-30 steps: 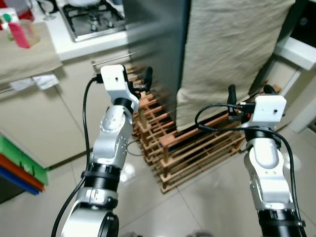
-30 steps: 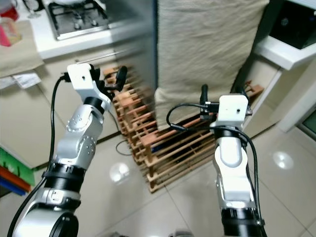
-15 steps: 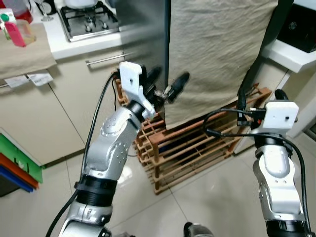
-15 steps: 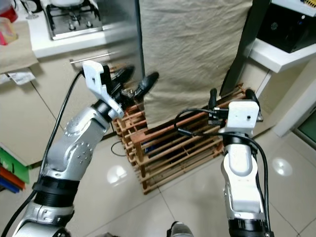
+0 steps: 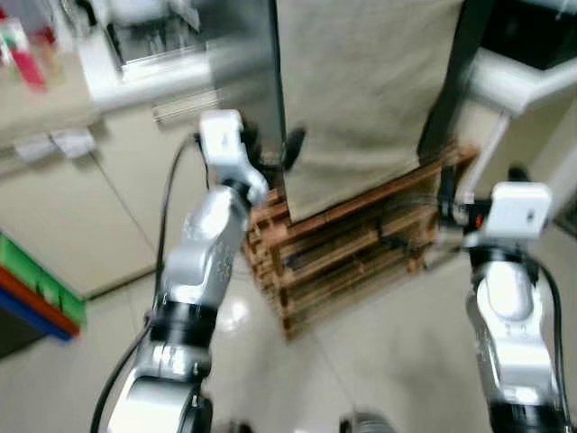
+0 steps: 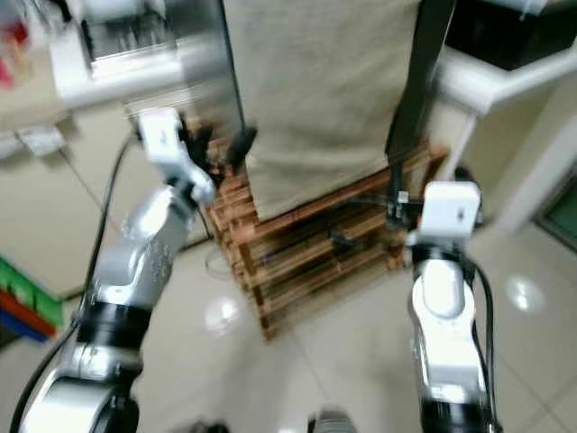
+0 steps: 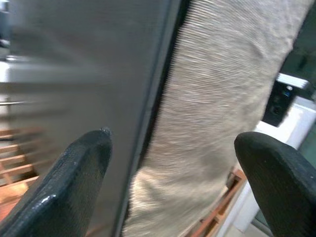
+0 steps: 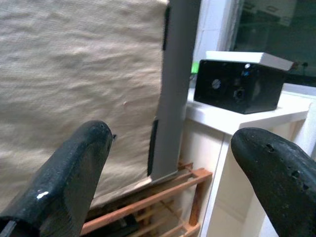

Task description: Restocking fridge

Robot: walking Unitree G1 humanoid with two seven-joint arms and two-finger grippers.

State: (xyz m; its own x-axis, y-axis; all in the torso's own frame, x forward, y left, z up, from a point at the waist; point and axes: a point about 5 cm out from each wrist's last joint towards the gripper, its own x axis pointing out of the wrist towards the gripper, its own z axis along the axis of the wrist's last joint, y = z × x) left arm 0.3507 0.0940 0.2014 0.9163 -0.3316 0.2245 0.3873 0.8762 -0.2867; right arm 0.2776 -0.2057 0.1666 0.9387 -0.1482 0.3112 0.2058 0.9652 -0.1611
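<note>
Facing left end effector [image 7: 170, 182]: fridge edge [image 7: 148, 113]

I am standing in a home kitchen — a gas hob [image 5: 149, 41] is set into a white counter [image 5: 108, 77] over pale cabinets [image 5: 63, 216], though blur smears it. A steel fridge [image 5: 239, 72] draped with beige cloth [image 5: 361, 81] stands beside a wooden rack [image 5: 352, 248] on glossy floor tiles [image 5: 379, 361].

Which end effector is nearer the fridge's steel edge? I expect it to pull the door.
Left. The left end effector is up at the steel edge; the right end effector hangs farther right, over the wooden rack.
</note>
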